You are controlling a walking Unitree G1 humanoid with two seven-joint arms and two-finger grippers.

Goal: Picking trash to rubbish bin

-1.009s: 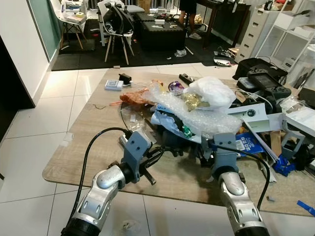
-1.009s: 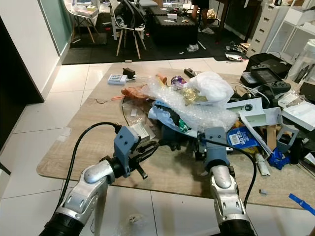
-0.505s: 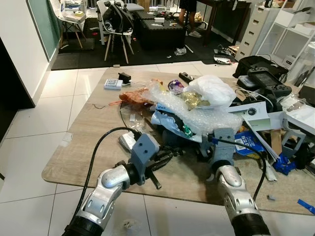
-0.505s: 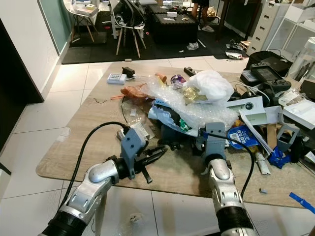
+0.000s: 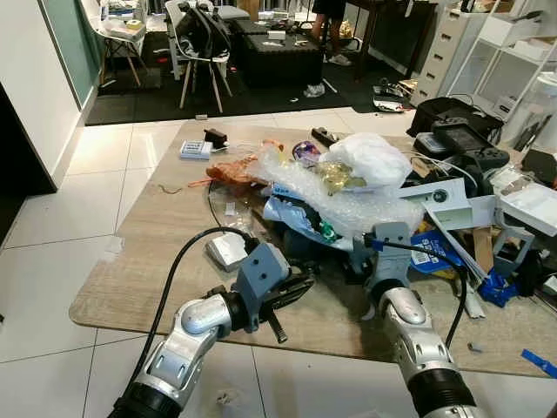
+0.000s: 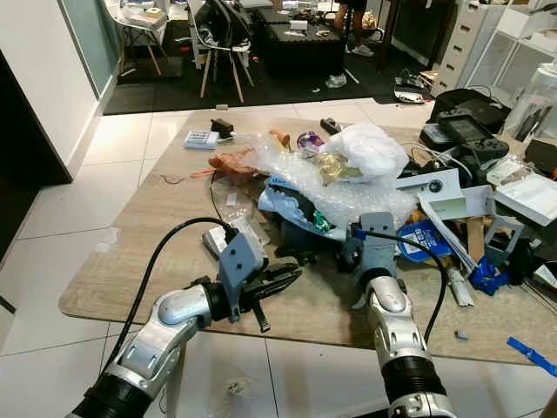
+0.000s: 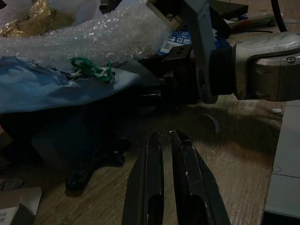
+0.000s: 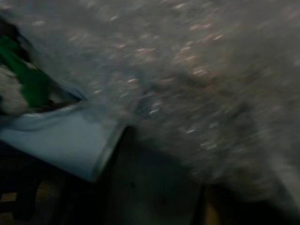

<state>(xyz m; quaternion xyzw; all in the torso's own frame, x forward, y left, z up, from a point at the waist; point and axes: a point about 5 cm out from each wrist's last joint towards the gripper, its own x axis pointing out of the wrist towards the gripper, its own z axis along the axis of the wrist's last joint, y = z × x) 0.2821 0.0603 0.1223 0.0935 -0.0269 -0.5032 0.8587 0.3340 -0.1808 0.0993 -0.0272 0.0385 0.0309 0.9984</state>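
**Q:** Left eye view first: where does the trash sit?

**A:** It is a heap on the light wooden tabletop (image 5: 139, 270). On top lies a crumpled sheet of clear bubble wrap (image 5: 348, 205), with a white plastic bag (image 5: 376, 159) above it and a gold foil wrapper (image 5: 338, 178) just beside the bag. Under the bubble wrap is a pale blue plastic bag (image 7: 51, 86) with a small green scrap (image 7: 91, 69) on it. An orange-brown crumpled wrapper (image 5: 233, 171) lies at the far-left edge of the heap.

**Q:** And the 2 arms?

**A:** Both reach over the near edge of the tabletop. The left hand (image 7: 165, 140) hovers low over the wood, just in front of the heap, its 2 black fingers (image 7: 152, 187) close together with only a narrow slit between them and nothing held. The right hand (image 5: 357, 261) is pushed in under the bubble wrap, at the base of the heap; its fingers are hidden, so I cannot tell whether they are apart or together. The right wrist view is blurred, showing bubble wrap and the pale blue bag very close.

**Q:** Anything else nearby?

**A:** A small white box (image 5: 226, 251) lies just left of the left arm, a white power strip (image 5: 193, 150) at the far-left corner, and a black game controller (image 5: 459, 144) at the far right.
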